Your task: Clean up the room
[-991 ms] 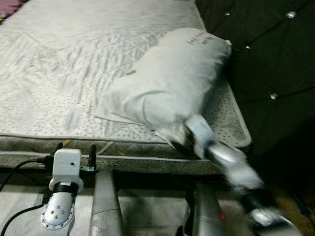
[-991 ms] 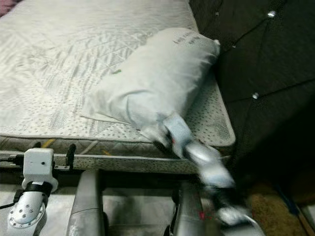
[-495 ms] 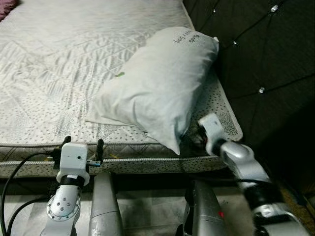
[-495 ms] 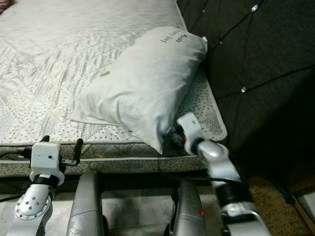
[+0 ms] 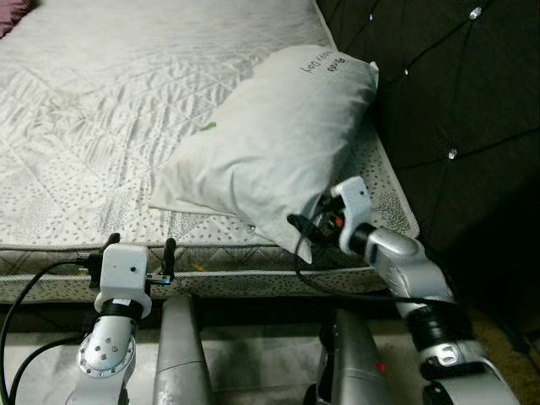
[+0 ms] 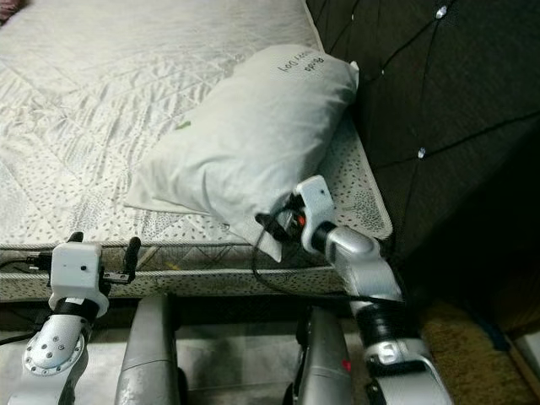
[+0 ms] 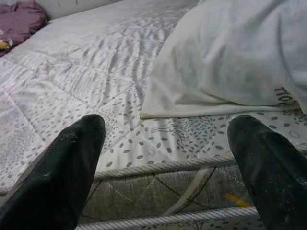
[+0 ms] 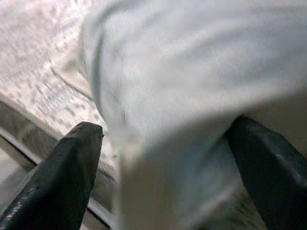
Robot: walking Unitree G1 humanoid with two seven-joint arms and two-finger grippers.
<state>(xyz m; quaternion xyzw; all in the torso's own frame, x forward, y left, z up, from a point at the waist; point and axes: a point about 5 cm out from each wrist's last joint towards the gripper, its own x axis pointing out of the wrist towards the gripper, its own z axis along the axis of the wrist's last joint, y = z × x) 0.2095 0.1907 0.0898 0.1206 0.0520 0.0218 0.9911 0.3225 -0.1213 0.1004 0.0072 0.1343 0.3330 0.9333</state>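
A white pillow (image 5: 274, 139) with dark lettering lies slantwise on the quilted grey mattress (image 5: 93, 110), its far end against the headboard. My right gripper (image 5: 309, 229) is at the pillow's near corner by the mattress's front right edge. It is open, and in the right wrist view its two black fingers (image 8: 72, 167) stand wide apart with the pillow's (image 8: 192, 96) fabric between them. My left gripper (image 5: 143, 242) hovers low at the mattress's front edge, open and holding nothing. In the left wrist view the left gripper (image 7: 163, 158) faces the mattress side, with the pillow (image 7: 240, 52) beyond.
A dark tufted headboard (image 5: 456, 93) with shiny buttons rises along the right of the bed. A purple cloth (image 7: 19, 19) lies at the mattress's far left corner. A black cable (image 5: 337, 291) loops under my right wrist. Brown floor (image 6: 456, 337) lies right of the bed.
My right arm swung out to the right of the pillow's corner, then came back and turned its fingers onto that corner. The head camera shifted slightly; the left gripper held still.
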